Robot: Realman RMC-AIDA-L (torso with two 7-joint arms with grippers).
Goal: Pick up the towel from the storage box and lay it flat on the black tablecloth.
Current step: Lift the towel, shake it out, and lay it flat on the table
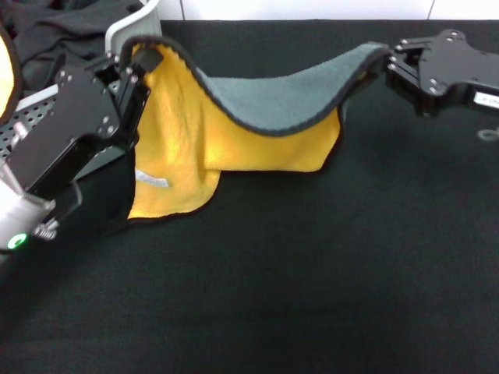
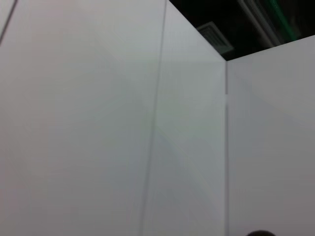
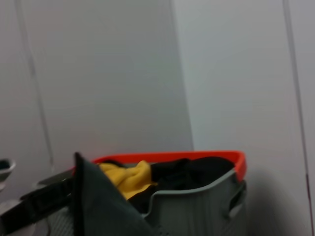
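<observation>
The towel [image 1: 257, 117] is held stretched between both grippers, above the black tablecloth [image 1: 273, 296] that covers the bench. The left gripper [image 1: 132, 66] is clenched on one corner at the head view's upper left, just beside the storage box [image 1: 129, 27]. The right gripper [image 1: 390, 62] is clenched on the opposite corner at the upper right. The towel's long axis is seen to run left to right between the two sets of jaws, sagging in the middle. The grey face is turned up along the span, and the yellow face hangs down toward the cloth, with the lower yellow flap near the left arm apparently touching or almost touching the tablecloth.

The towel is judged to be out of the box already; laying flat is still to be done. For that, both corners would need lowering forward over the open cloth, which lies in front of the hanging edge. Neither arm is nearer; the load is shared.

The actual fingertips are hidden by towel fabric and housing on both sides. The far corners of the towel are folded under and cannot be made out. In the left wrist view white wall panels with a dark area above them are shown. In the right wrist view the storage box rim [image 3: 197, 191], a grey towel edge [image 3: 98, 206], and more yellow and dark cloth behind, under a red rim [image 3: 216, 155], are shown.
</observation>
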